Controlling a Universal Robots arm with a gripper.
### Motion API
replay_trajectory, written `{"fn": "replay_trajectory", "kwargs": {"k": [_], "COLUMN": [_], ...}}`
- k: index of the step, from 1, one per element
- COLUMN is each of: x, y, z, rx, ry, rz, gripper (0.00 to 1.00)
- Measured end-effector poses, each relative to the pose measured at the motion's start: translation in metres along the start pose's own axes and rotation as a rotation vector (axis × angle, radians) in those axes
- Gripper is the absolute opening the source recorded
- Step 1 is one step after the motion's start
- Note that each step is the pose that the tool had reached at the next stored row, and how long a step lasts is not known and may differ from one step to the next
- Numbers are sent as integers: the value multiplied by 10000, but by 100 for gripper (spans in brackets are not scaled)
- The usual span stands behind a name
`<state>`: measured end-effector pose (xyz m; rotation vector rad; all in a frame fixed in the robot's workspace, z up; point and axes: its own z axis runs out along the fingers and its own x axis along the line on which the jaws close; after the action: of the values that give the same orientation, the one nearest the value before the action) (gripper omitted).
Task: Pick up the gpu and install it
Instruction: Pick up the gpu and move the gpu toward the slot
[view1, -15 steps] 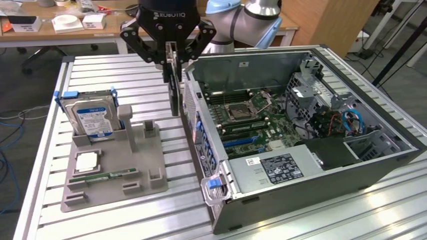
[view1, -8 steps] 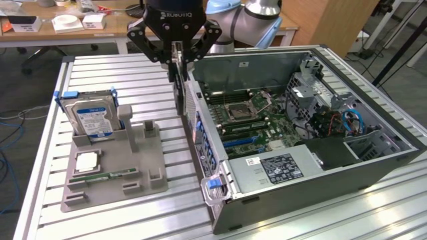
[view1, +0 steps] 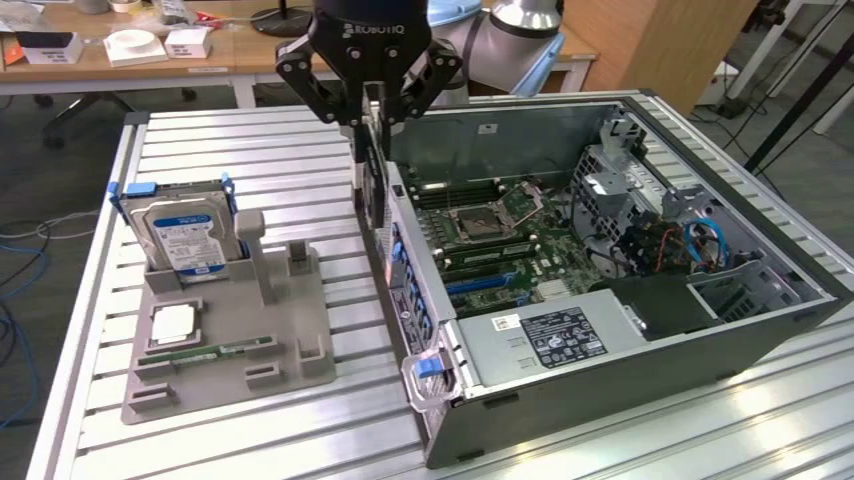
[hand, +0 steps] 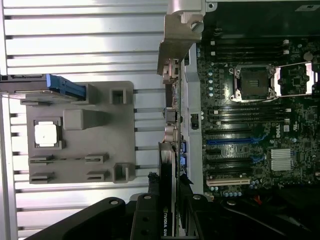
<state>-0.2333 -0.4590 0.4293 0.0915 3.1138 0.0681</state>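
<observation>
One gripper (view1: 374, 112) clamping gpu (view1: 376, 178), wrist view catches NVIDIA lettering (hand: 165, 226)

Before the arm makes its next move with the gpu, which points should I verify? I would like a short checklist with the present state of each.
1. Gripper shut on the gpu: ok.
2. Gpu upright, on end: ok.
3. Gpu above a blue slot of the motherboard: not ok; it hangs at the case's rear wall.
4. That blue slot free: ok.
5. Gpu's lower edge clear of the rear wall: cannot tell.
</observation>
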Motion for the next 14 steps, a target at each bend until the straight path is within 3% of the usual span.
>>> {"fn": "replay_trajectory", "kwargs": {"k": [14], "x": [-3], "y": [0], "z": [0], "rx": [-1], "ry": [1], "rz": [-24], "gripper": [26]}}
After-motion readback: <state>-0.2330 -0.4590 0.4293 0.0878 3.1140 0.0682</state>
